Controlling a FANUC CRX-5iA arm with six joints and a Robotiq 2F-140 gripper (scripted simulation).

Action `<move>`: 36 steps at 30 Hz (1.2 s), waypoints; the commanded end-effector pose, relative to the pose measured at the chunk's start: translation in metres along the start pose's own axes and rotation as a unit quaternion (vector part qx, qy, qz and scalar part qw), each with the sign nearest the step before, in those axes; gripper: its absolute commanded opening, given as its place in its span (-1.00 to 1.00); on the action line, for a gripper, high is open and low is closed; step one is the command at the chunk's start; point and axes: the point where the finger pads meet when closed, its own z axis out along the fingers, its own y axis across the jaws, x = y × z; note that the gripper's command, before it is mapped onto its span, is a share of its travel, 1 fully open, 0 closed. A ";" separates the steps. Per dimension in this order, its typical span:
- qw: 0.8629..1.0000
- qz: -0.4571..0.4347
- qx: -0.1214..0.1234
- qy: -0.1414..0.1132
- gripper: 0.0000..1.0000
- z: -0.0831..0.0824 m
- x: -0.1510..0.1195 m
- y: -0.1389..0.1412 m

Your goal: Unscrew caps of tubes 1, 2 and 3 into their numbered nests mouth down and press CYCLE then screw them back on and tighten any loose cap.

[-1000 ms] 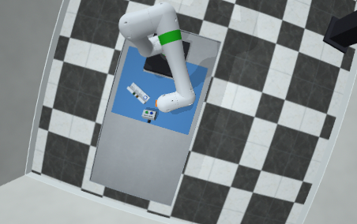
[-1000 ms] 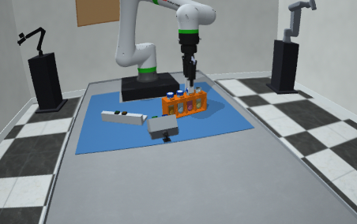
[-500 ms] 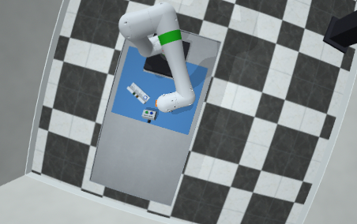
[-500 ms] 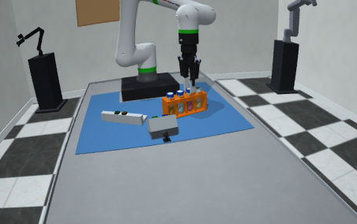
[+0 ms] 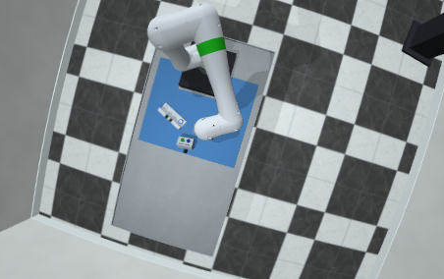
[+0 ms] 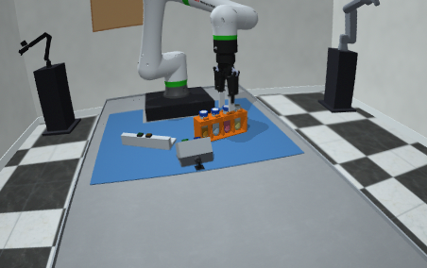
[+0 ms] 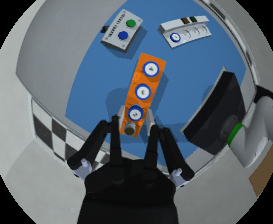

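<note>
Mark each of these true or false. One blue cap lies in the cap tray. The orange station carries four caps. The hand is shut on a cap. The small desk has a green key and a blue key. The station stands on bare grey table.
1. One blue cap lies in the cap tray. True.
2. The orange station carries four caps. False: only three blue caps show on it; the end tube under the hand is uncapped.
3. The hand is shut on a cap. False: its fingers stand apart on either side of the nearest cap and hold nothing.
4. The small desk has a green key and a blue key. True.
5. The station stands on bare grey table. False: it stands on the blue mat.
</note>
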 end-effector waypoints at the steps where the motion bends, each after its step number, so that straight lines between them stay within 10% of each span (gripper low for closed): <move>1: 0.996 0.088 0.001 0.002 -0.31 -0.002 0.000 0.000; 17: 0.996 0.088 0.001 0.002 -0.31 -0.007 0.000 0.000; 18: 0.996 0.088 0.001 0.002 -1.00 -0.007 0.000 0.000; 36: 0.996 0.088 0.001 0.002 -1.00 -0.019 0.000 0.000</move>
